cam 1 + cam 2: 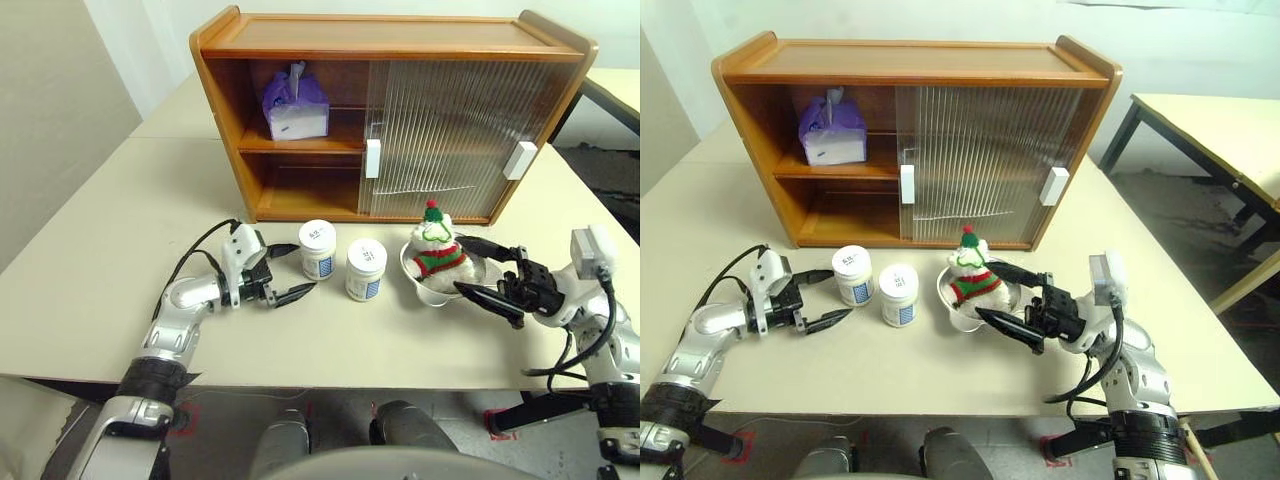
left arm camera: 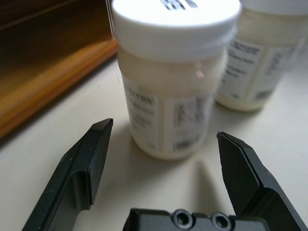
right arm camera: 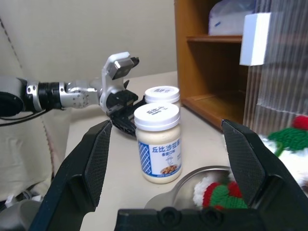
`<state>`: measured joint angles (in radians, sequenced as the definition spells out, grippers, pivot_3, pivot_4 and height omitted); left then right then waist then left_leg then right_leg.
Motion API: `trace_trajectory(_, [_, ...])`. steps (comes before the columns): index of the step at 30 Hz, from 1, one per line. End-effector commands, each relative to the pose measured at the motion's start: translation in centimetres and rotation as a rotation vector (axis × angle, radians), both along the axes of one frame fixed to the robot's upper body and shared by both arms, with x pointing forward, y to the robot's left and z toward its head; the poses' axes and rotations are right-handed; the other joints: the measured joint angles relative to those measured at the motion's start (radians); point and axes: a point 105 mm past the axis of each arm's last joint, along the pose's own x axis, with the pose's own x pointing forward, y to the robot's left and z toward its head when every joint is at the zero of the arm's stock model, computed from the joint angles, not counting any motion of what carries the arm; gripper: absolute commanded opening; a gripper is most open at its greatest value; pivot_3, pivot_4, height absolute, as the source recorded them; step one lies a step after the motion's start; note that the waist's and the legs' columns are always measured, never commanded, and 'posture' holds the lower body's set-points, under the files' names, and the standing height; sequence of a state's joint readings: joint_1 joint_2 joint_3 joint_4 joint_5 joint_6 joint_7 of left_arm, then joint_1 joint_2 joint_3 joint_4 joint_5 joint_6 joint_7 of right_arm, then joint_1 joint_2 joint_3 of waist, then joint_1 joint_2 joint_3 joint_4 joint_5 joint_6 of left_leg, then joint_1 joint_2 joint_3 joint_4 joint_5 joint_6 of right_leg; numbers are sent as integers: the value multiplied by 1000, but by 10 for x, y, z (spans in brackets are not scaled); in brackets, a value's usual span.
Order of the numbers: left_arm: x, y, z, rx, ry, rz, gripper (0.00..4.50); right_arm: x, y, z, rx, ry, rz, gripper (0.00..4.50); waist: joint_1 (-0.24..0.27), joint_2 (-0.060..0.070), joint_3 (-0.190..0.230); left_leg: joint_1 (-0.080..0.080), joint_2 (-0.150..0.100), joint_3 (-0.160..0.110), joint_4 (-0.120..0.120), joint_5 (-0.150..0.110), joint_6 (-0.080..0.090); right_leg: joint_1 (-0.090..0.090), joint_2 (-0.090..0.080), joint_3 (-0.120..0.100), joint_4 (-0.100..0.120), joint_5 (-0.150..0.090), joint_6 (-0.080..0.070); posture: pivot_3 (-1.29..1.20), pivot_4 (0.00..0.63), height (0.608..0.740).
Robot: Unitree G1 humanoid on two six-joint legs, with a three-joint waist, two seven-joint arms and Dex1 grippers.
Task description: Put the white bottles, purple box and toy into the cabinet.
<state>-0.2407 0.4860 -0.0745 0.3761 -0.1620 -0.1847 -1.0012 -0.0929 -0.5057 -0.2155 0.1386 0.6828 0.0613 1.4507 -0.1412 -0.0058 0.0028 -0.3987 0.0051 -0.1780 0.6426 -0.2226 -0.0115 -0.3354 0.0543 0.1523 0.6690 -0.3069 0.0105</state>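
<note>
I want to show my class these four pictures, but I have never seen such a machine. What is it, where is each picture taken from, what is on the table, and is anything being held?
It is a two-armed robot. The two wide pictures come from its head, the two close ones from its wrists. On the table stands a wooden cabinet with a purple tissue box already on its upper shelf. In front are two white bottles and a plush toy sitting in a steel dish. The left gripper is open beside the nearer bottle; the right gripper is open around the dish. Nothing is held.
</note>
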Motion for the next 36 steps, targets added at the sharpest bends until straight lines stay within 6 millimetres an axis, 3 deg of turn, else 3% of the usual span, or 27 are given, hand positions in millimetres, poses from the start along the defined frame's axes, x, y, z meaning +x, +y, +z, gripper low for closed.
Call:
trace_trajectory(1, [2,-6,-10,23,15,-1,4452,-4,5,2,4,-27,17,4500,-1,0,0,0,0,0,0,0,0,0,0,0,0,0,0,-246,0,740])
trace_trajectory(10, [10,-17,-17,26,31,10,4452,5,16,11,108,-58,-81,4500,-3,0,0,1,-2,-1,1,1,2,3,1,1,-1,-3,12,-254,0,740])
trace_trajectory(14, [13,-18,-17,11,42,29,3189,3,19,9,109,-49,-81,4500,-4,0,0,1,-2,-2,1,2,3,3,0,2,-1,-3,12,-262,0,740])
trace_trajectory(15, [13,-18,-17,10,41,31,3104,2,19,9,108,-48,-81,4500,-4,0,0,1,-2,-2,1,2,3,3,0,1,-1,-3,12,-262,0,740])
trace_trajectory(29, [39,-7,24,-170,-66,224,3104,3,23,5,82,-33,-46,4500,-16,-1,0,0,-3,-1,1,2,2,3,1,1,-1,-2,11,-249,0,740])
trace_trajectory(36, [71,-4,41,-145,-106,373,3104,5,22,5,79,-32,-41,4500,-10,-2,1,0,-4,-2,3,3,4,5,1,2,-2,-3,16,-244,0,740])
